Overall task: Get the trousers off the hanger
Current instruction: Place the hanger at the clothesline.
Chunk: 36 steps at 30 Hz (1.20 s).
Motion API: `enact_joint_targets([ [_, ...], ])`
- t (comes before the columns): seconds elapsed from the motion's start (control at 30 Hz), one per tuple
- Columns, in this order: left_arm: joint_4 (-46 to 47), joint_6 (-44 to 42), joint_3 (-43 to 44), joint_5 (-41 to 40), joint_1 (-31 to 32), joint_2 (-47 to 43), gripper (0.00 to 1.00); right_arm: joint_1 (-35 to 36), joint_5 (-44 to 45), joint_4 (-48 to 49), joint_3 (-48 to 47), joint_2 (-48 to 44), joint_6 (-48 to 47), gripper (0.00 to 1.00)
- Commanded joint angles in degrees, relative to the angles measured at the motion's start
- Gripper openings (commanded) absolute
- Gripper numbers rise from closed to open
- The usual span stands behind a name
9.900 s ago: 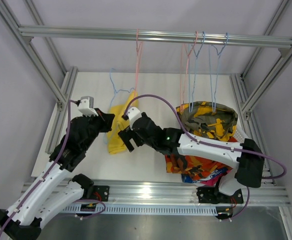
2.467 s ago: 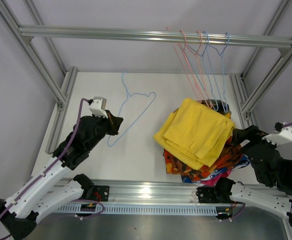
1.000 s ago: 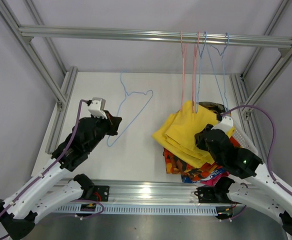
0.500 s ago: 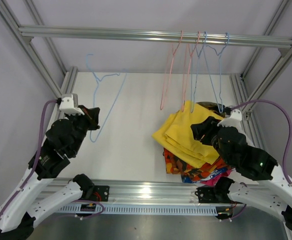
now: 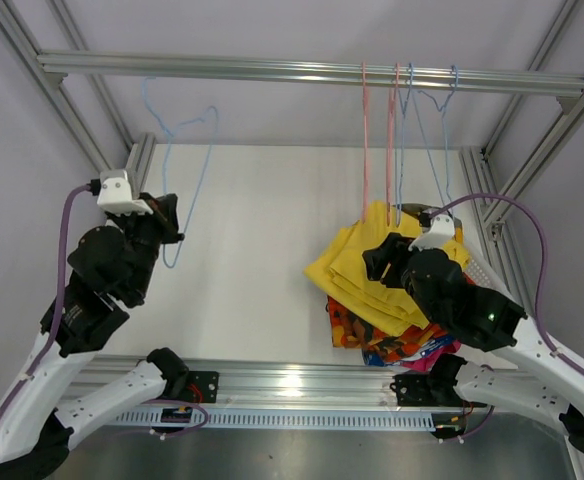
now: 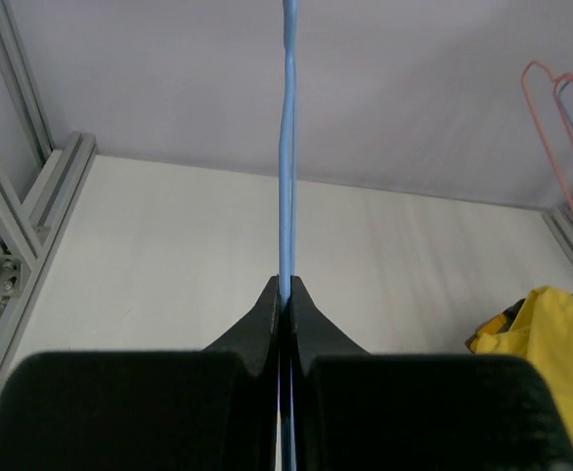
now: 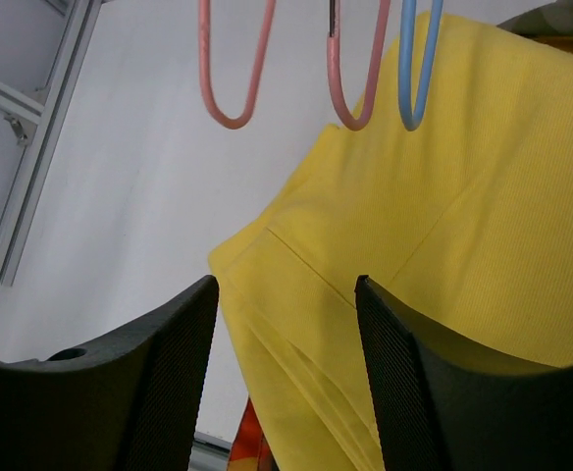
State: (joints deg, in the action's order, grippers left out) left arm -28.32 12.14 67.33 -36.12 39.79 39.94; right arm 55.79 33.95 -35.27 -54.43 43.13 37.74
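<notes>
Your left gripper is clamped on the wire of a blue hanger. Its two fingers are pressed together with the wire pinched between them, and the wire runs straight up out of the wrist view. In the top view that arm is raised at about 9 o'clock of the table. The hanger it holds is bare wire, with its hook up near the aluminium rail toward 11 o'clock; from this angle you cannot tell whether the hook touches the rail. Your right gripper has its fingers spread apart with nothing between them, and it hovers over the left folded edge of the yellow trousers. These trousers lie folded on top of the pile of garments at about 4 o'clock of the table, off every hanger. Beneath them the orange-red patterned trousers stick out on the pile's 7 o'clock side. Two pink hangers and two more blue hangers hang bare from the rail at about 1 o'clock, and their lower loops dangle just above the yellow cloth.
</notes>
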Motion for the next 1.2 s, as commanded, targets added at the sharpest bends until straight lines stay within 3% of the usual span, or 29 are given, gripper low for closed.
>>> enact_joint_targets([
  [0.0,4.75,-4.05,4.03,-1.23,0.38,3.11,0.01,0.28,0.06,3.89,-0.41,1.07,-2.05,0.63],
  [0.63,8.10,-4.15,25.64,0.52,0.38,33.95,0.01,-0.77,-2.40,5.21,0.38,0.72,-6.27,0.67],
  [0.9,6.70,-1.24,29.70,1.93,1.78,41.35,0.01,-4.55,-6.61,6.08,3.19,-1.47,-7.76,0.68],
  [1.17,7.48,-0.37,27.07,-0.09,5.20,44.34,0.01,-7.18,-8.99,6.44,5.13,-3.32,-8.21,0.69],
])
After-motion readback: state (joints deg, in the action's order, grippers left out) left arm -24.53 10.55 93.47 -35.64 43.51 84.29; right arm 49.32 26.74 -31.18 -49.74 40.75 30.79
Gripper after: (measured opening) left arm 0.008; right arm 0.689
